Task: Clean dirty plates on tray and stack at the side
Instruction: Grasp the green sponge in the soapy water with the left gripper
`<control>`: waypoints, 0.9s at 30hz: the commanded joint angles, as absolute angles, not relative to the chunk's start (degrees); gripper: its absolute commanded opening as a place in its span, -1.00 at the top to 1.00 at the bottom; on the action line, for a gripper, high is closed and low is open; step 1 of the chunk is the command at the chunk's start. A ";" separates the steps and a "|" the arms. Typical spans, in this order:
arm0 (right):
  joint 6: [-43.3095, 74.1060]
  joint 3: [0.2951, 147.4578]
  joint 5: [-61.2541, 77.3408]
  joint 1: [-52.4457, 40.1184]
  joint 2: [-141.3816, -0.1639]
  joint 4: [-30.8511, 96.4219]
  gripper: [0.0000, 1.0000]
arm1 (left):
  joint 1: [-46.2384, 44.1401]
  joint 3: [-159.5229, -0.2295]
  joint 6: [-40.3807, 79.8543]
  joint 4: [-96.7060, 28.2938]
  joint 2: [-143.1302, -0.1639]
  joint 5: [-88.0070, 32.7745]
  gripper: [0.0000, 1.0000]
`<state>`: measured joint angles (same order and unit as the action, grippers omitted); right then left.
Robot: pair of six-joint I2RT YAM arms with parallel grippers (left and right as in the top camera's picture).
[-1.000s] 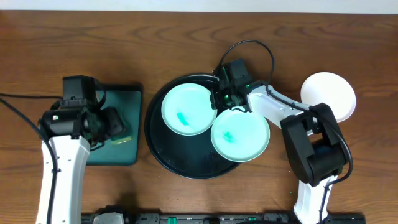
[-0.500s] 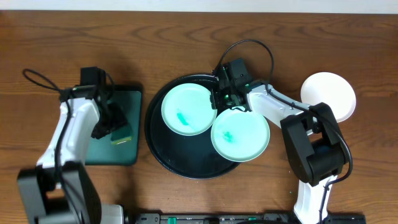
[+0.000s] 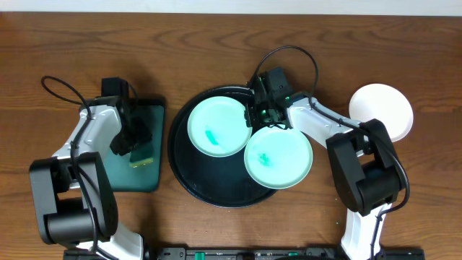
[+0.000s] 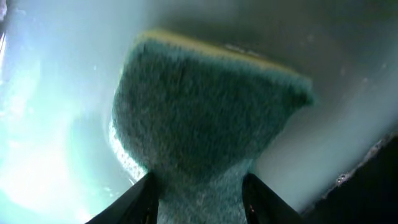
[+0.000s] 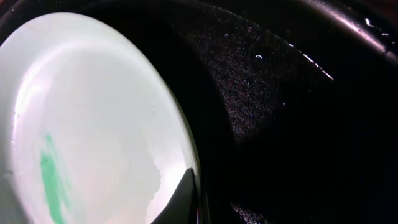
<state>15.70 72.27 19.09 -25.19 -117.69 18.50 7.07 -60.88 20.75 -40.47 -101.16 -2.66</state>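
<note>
While its arm reached over the small rectangular dark-green tray at the left of the brown wooden desk, the left claw pinched a green scouring sponge with a yellow edge. Its fingers pressed in on both sides so that the sponge narrowed between them. To the right, the large round glossy black tray sat near the middle of the desk. One round mint-green plate with a teal smear lay flat inside it, toward the upper left. The right claw sat at that plate's right rim, pressed together; whether the rim was caught between its fingers could not be told. Just below the claw, a second mint-green plate, also smeared, lay partly over the tray's right rim, its edge meeting the first plate's. Farthest right, a round white plate rested on the bare desk, well apart from the tray.
</note>
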 commanded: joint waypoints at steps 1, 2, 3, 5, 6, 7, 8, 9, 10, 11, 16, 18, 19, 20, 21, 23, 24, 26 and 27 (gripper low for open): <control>14.50 70.61 18.72 -25.93 -120.66 20.80 0.97 | 7.11 -60.20 20.43 -39.72 -102.35 -2.81 0.14; 14.50 70.61 18.72 -25.93 -120.66 20.95 0.97 | 7.11 -60.20 20.43 -39.51 -102.35 -2.28 0.15; 14.48 70.61 18.72 -25.93 -120.66 21.06 0.97 | 7.11 -60.20 20.40 -39.24 -102.35 -2.02 0.17; 14.48 70.61 18.72 -25.93 -120.66 21.26 0.97 | 7.11 -60.20 20.40 -38.79 -102.35 -1.87 0.15; 14.48 70.61 18.72 -25.93 -120.66 21.30 0.98 | 7.11 -60.20 20.43 -38.63 -102.35 -1.89 0.14; 14.48 70.61 18.72 -25.93 -120.66 21.30 0.97 | 7.11 -60.20 20.43 -38.48 -102.35 -1.89 0.14; 14.44 70.61 18.72 -25.93 -120.66 21.32 0.97 | 7.11 -60.20 20.43 -38.44 -102.35 -1.89 0.14; 14.26 70.61 18.72 -25.93 -120.66 21.37 0.98 | 7.11 -60.20 20.43 -38.44 -102.37 -1.89 0.15; 14.26 70.61 18.72 -25.93 -120.66 21.45 0.97 | 7.11 -60.20 20.40 -38.39 -102.45 -1.87 0.17; 14.09 70.61 18.74 -25.93 -120.66 21.58 0.97 | 7.11 -60.20 20.43 -38.26 -102.59 -1.89 0.17; 14.04 70.61 18.74 -25.93 -120.66 22.13 0.97 | 7.11 -60.20 20.45 -38.02 -103.66 -1.91 0.29; 14.04 70.61 18.74 -25.93 -120.66 22.39 0.97 | 7.11 -60.20 20.43 -38.02 -104.03 -1.91 0.52; 14.04 70.61 18.72 -25.93 -120.66 22.57 0.97 | 7.11 -60.20 20.40 -38.04 -104.07 -1.89 0.63; 14.04 70.61 18.74 -25.93 -120.66 22.74 0.98 | 7.11 -60.20 20.40 -38.04 -104.09 -1.89 0.78; 14.04 70.61 18.72 -25.93 -120.66 22.87 0.97 | 7.11 -60.20 20.40 -38.00 -104.09 -1.91 0.85; 14.04 70.61 18.72 -25.93 -120.66 23.16 0.97 | 7.11 -60.20 20.40 -37.80 -104.09 -1.91 0.85; 14.04 70.61 18.74 -25.93 -120.66 23.22 0.98 | 7.11 -60.20 20.38 -37.78 -104.09 -1.93 0.86; 14.04 70.61 18.74 -25.93 -120.66 23.51 0.97 | 7.11 -60.23 19.88 -38.06 -104.05 -1.93 0.86; 14.04 70.61 18.72 -25.93 -120.66 23.64 0.97 | 7.11 -60.23 18.83 -38.35 -104.05 -1.93 0.86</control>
